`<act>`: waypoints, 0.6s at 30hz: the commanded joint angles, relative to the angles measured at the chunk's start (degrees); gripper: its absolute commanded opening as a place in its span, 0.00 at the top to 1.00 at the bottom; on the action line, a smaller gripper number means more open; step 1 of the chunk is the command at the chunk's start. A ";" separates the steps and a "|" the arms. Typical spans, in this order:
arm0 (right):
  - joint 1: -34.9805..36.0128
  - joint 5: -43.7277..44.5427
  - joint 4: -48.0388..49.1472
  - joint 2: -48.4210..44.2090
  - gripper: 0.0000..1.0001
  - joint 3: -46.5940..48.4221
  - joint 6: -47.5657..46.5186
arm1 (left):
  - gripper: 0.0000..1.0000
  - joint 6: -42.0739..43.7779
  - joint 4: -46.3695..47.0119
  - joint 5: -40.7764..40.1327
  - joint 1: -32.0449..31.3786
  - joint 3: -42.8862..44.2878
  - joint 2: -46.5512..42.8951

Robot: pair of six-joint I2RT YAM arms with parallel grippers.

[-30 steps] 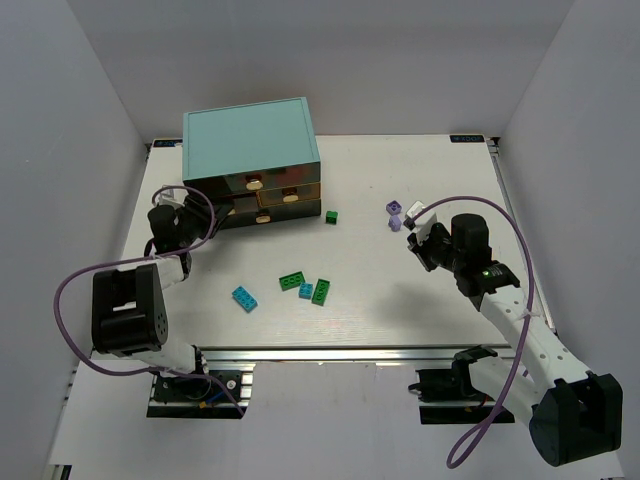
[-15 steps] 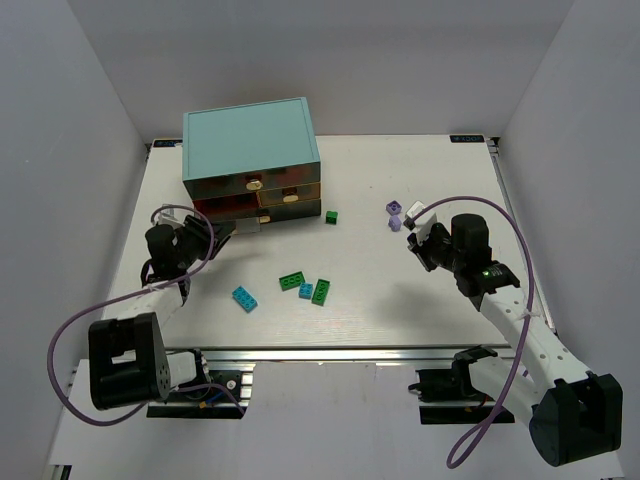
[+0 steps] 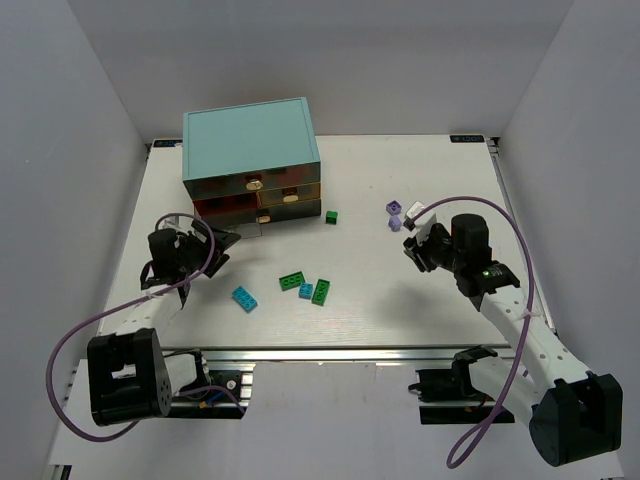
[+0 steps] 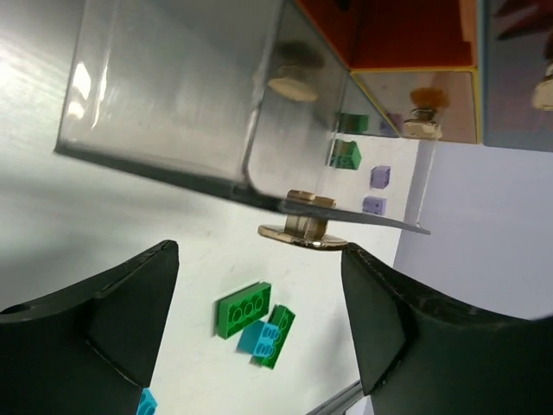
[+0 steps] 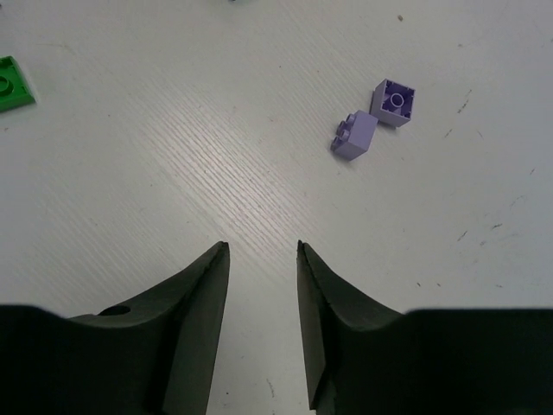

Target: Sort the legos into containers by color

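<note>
**A:** Seven legos lie loose on the tabletop (image 3: 420, 320), so I judge the sorting well short of finished.

**B:** Where are they?

**A:** With the far edge as twelve, two lavender cubes (image 3: 393, 209) sit at two o'clock. A dark green brick (image 3: 331, 217) lies just right of the cabinet (image 3: 250, 140), which stands at eleven. Near six there is a green plate (image 3: 292, 281) and a second green brick (image 3: 321, 291), with a small cyan piece (image 3: 306, 290) between them. A longer cyan brick (image 3: 245, 298) lies at seven.

**B:** Is anything in the containers?

**A:** The open slot behind the pulled-out drawer glows red (the cabinet's inside, probably, as I can't make out pieces). The pulled-out drawer (image 4: 173, 112) looks empty.

**B:** And the fingers?

**A:** The left fingers (image 3: 218, 243) are spread wide on either side of that drawer's knob (image 4: 298, 226), not touching it and holding nothing. The right fingers (image 3: 412, 247) are parted by a narrow gap and empty. They hover over bare tabletop at three o'clock, with the lavender cubes near, towards twelve from them.

**B:** What's left?

**A:** Greens, cyans and lavenders all need drawers.
</note>
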 commanded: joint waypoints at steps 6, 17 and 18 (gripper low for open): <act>-0.36 -1.88 -0.51 -0.14 0.54 0.93 -1.11 | 0.13 5.73 -23.67 -8.05 -0.82 7.36 -8.15; -0.19 -2.94 -0.95 0.03 0.55 1.02 -1.11 | 0.14 6.61 -39.76 -16.49 -1.35 10.09 -16.34; -0.10 -2.93 -0.95 0.03 0.55 1.02 -1.11 | 0.15 6.52 -40.56 -16.49 -1.35 10.53 -16.42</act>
